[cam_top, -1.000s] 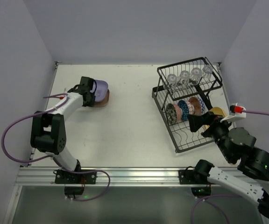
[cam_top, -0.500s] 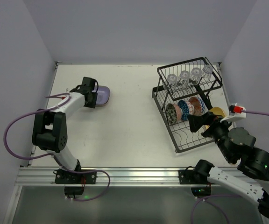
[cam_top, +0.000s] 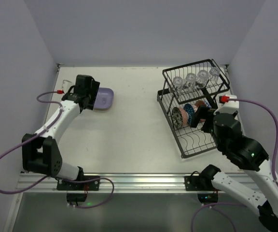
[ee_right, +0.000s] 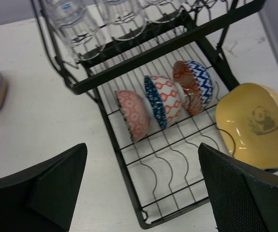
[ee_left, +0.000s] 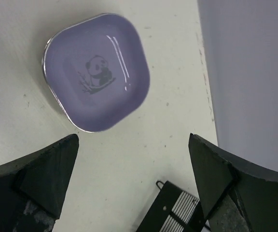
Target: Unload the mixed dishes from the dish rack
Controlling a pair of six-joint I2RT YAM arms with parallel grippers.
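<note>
Lavender plate (cam_top: 103,98), well apart from dish rack (cam_top: 193,141)

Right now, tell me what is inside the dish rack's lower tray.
Three patterned bowls stand on edge in the lower tray, with a yellow plate at its right end. The upper shelf partly covers the tray's back part, so anything there is hidden.

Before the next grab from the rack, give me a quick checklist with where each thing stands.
1. Left gripper open, clear of the lavender plate: ok.
2. Lavender plate flat on a brown plate: ok.
3. Right gripper open above the dish rack lower tray: ok.
4. Three bowls standing on edge, nothing covering them: ok.
5. Yellow plate seated steadily: cannot tell.
6. Rack emptied: not ok; bowls, yellow plate, glasses remain.
</note>
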